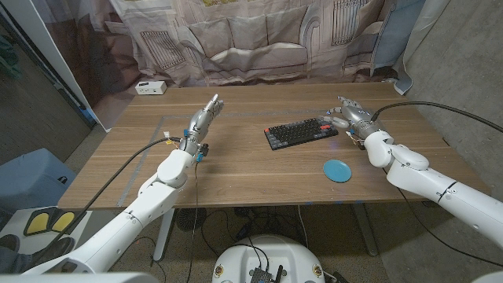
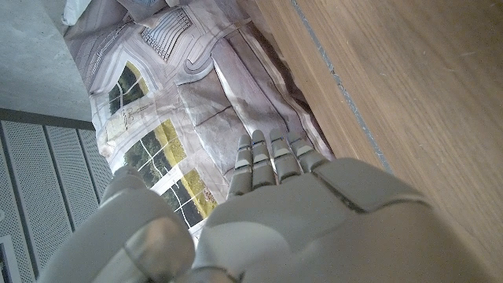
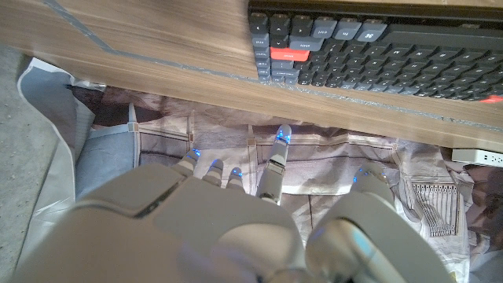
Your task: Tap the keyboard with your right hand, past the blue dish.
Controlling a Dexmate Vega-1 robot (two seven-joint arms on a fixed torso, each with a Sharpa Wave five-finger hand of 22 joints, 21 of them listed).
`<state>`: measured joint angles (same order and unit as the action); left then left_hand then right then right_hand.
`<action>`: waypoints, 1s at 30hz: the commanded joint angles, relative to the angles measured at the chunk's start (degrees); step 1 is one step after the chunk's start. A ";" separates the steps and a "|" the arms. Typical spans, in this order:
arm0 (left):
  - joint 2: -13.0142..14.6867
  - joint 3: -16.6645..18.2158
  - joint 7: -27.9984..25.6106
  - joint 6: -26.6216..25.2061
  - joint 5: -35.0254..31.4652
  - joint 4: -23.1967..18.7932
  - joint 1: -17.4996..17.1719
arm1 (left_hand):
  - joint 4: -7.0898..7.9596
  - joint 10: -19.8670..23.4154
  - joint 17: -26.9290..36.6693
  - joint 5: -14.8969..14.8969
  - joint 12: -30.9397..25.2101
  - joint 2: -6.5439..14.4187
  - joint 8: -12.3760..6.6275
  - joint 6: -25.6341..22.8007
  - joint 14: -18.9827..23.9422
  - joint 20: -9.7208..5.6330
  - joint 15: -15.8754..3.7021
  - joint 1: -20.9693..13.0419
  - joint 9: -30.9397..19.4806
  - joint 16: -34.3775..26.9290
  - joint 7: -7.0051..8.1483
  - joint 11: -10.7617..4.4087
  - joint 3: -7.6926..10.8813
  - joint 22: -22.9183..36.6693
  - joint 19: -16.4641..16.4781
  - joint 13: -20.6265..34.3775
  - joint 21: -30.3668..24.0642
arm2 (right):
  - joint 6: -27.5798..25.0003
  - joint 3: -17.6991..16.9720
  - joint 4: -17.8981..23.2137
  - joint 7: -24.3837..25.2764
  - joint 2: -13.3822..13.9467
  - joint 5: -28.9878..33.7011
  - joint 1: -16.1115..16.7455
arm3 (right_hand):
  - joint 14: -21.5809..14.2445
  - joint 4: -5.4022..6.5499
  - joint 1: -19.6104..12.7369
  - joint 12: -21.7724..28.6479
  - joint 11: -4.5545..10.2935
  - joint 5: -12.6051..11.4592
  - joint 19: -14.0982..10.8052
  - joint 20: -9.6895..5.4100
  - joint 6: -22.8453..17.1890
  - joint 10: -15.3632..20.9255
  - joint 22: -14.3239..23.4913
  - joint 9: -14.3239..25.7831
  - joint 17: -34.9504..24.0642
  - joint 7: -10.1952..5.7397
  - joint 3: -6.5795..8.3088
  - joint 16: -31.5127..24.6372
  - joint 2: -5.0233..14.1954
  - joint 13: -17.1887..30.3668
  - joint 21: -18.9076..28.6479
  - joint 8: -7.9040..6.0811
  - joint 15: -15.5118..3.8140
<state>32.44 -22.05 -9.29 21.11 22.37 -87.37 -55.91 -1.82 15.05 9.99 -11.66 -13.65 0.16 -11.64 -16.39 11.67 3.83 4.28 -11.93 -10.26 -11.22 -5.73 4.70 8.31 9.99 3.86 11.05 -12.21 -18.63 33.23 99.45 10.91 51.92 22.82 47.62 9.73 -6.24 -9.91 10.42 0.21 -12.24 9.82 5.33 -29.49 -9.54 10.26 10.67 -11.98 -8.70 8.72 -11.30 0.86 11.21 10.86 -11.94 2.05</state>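
Black and rigid, the keyboard (image 1: 302,133) lies flat at the middle of the wooden worktop (image 1: 236,169), beyond the blue dish (image 1: 338,170); it looks heavy enough to stay put under a light tap on its keycaps, so no grasp is needed. The right hand (image 1: 343,118) hovers at the keyboard's right end, empty with fingers spread, seemingly just above the keys. Well to the left, the left hand (image 1: 203,120) is raised, fingers straight, holding nothing.
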 commanded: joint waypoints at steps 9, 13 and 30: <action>-1.38 -0.59 0.57 1.29 0.37 2.78 1.29 | -0.29 0.86 0.31 0.11 0.13 0.46 0.03 -0.58 0.63 -0.03 0.15 -0.09 -0.14 0.02 -0.04 0.11 0.14 0.20 0.67 0.29 0.24 | -2.48 1.88 -0.81 -3.53 -0.33 0.20 -2.31 | 9.57 -0.15 -0.37 0.53 0.43 0.11 6.43 -0.18 -2.33 -1.14 0.19 0.16 -0.17 0.25 0.75 -0.16 1.11 0.09 0.37 -0.66 0.09; -1.59 -0.74 0.30 1.16 0.18 2.76 1.44 | -0.31 0.89 0.31 0.11 0.16 0.48 0.03 -0.67 0.72 0.01 0.19 -0.10 -0.14 0.01 -0.06 0.13 0.13 0.20 0.68 0.29 0.28 | -2.51 2.03 -1.24 -4.22 -0.35 -0.36 -2.60 | 9.70 -0.19 -0.43 0.48 0.46 0.13 6.47 -0.18 -2.44 -1.41 0.19 0.16 -0.16 0.24 0.82 -0.13 1.20 0.08 0.38 -0.64 0.07; -1.40 -0.77 -1.06 0.08 -0.57 1.43 1.09 | -0.39 1.36 0.31 0.12 0.13 0.60 0.05 -1.07 1.06 -0.33 0.33 -0.11 -0.15 -0.01 -0.32 0.31 0.11 0.21 0.85 0.30 0.36 | -2.27 3.39 -3.10 -7.05 -0.51 -1.85 -4.31 | 9.85 -0.38 -0.81 0.59 0.47 0.22 6.38 -0.17 -2.28 -1.65 0.18 0.16 -0.13 0.17 1.20 -0.17 1.74 0.08 0.51 -0.35 0.17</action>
<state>30.80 -22.93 -9.36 22.11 22.26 -84.91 -54.32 -1.82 16.08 9.99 -11.66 -13.65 0.16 -11.68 -17.10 12.09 3.38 4.70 -11.93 -10.26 -11.23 -5.83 5.12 8.31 9.99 4.31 11.05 -11.85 -20.95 35.83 97.24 5.39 51.42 21.73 44.20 9.73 -6.48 -10.58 10.82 0.52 -12.24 9.82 5.33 -31.73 -9.84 10.26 10.68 -11.98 -8.51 9.43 -11.30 1.99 11.21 10.86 -12.34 2.05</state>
